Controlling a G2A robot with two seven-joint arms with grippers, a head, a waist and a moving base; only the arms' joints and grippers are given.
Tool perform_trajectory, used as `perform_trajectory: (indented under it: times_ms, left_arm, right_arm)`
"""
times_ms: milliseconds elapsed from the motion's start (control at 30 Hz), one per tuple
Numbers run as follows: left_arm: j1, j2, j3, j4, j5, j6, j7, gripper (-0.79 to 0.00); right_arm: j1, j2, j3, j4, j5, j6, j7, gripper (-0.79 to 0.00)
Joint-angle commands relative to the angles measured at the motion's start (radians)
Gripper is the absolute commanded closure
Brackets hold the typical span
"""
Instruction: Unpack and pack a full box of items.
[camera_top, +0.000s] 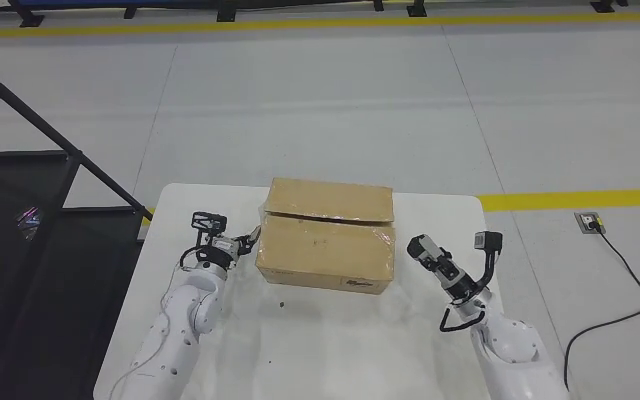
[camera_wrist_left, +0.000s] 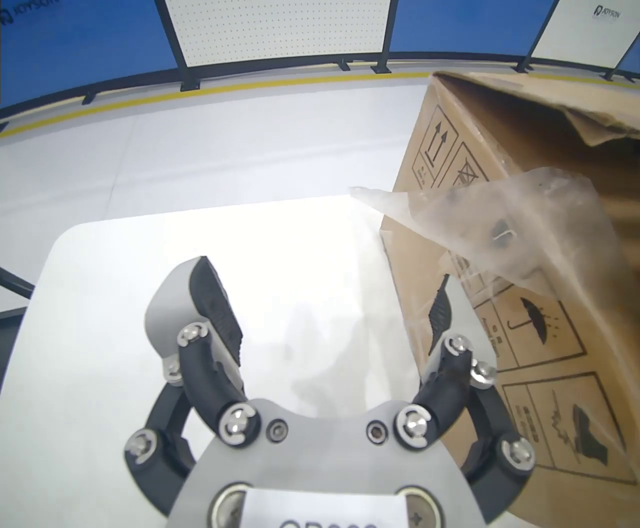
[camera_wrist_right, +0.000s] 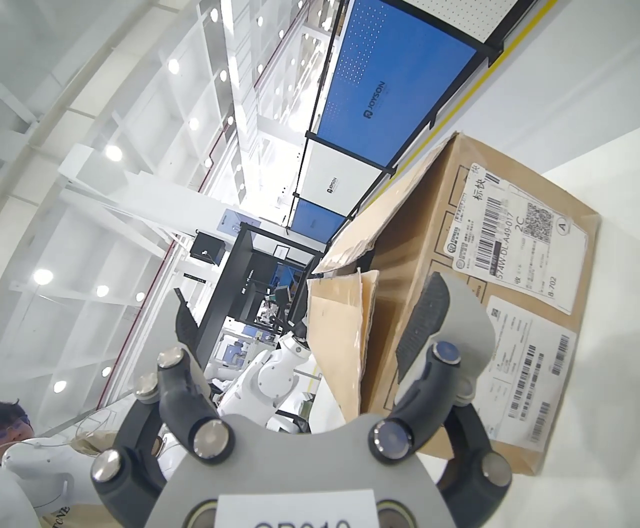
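Brown cardboard box (camera_top: 325, 235) at centre of the white table (camera_top: 330, 340), flaps down but slightly parted, clear tape (camera_wrist_left: 500, 225) hanging loose. Left gripper (camera_top: 225, 242) and right gripper (camera_top: 428, 250) flank its ends, both spread and empty. Unpacking appears barely begun; packing remains.

White arms (camera_top: 185, 318), black-linked gripper (camera_wrist_left: 320, 277), silver fingers (camera_wrist_left: 167, 305), ribbed pads (camera_wrist_left: 217, 305), perhaps steel screws (camera_wrist_left: 235, 425)

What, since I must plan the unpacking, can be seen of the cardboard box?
The cardboard box is brown and rectangular, resting on the far half of the white table. Its top flaps lie closed but loose, with ragged edges. Clear tape peels off one end, near printed handling symbols; white labels stick to the other end.
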Motion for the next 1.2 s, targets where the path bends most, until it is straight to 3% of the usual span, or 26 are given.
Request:
perform_trajectory:
  times_ms: [0,500,900,1167]
  left_arm:
    - [-0.026,-0.007,0.022,0.040,0.009,0.008,0.012,-0.785]
    - [-0.130,-0.043,0.063,0.192,-0.043,0.032,0.099,-0.785]
    - [-0.089,-0.033,0.011,0.134,-0.069,0.011,0.124,-0.785]
    - [-0.075,-0.030,0.022,0.156,-0.003,0.019,0.099,-0.785]
  right_arm:
    - [-0.018,0.003,0.008,-0.016,-0.002,0.001,-0.006,-0.785]
    - [-0.059,0.018,0.020,-0.055,-0.007,0.006,-0.035,-0.785]
    - [-0.057,0.027,0.012,-0.051,0.005,0.002,-0.037,-0.785]
    - [-0.054,0.032,0.007,-0.039,0.019,-0.003,-0.033,-0.785]
